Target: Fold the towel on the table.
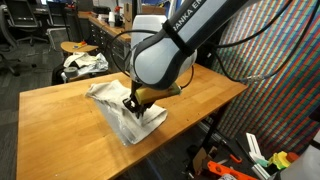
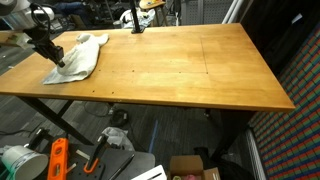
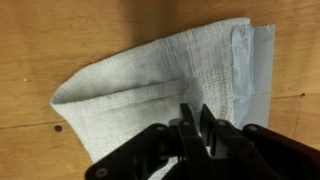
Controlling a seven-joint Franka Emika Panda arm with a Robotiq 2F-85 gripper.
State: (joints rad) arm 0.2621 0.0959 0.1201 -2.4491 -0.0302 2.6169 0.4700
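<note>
A white towel (image 1: 112, 98) lies partly folded near the corner of the wooden table (image 1: 200, 95). It shows in both exterior views, and lies at the table's far left end (image 2: 82, 55). In the wrist view the towel (image 3: 150, 80) has a folded layer and a smoother hem strip on the right. My gripper (image 3: 196, 118) is low over the towel, its fingers nearly together and pinching a bit of cloth. It also shows in both exterior views (image 1: 133, 104) (image 2: 57, 58).
The wooden table (image 2: 190, 60) stretches far to the right. A chair with cloths (image 1: 82, 62) stands behind it. Tools and boxes (image 2: 60, 160) lie below the front edge. A colourful mesh panel (image 1: 290, 90) stands beside the table.
</note>
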